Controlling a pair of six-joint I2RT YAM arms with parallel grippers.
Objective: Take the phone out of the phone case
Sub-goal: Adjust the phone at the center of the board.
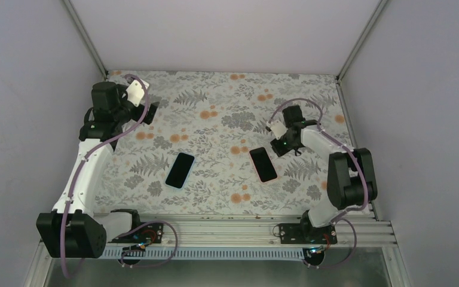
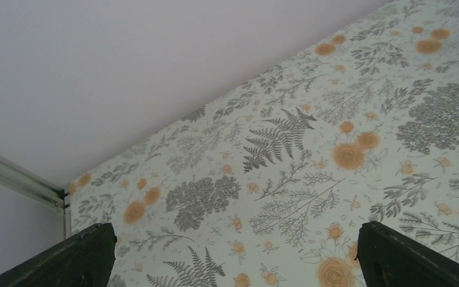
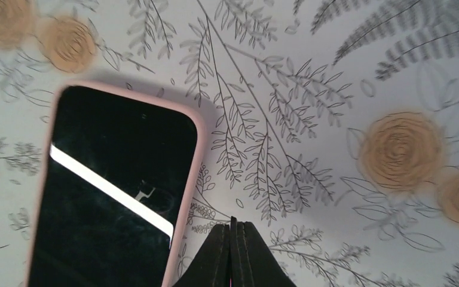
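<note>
down on the floral table cover (image 1: 227, 113), the phone (image 1: 263, 164) lies flat with its dark screen up, seated inside its pink phone case (image 3: 194, 173), whose rim wraps the edge of the screen. the right gripper (image 1: 280, 147) hangs just beside the phone's far right corner. in the right wrist view its two fingers (image 3: 218, 263) are pressed together with no gap and hold nothing; the case's rounded corner lies just to the left of the tips, apart from them. whether the tips touch the cover i cannot tell. the left gripper (image 1: 146, 113) is well apart from the phone, near the far left corner of the table, its jaws spread wide with nothing between them. a second phone (image 1: 180, 170) with a pale blue edge lies flat to the left of the first, between the two arms.
</note>
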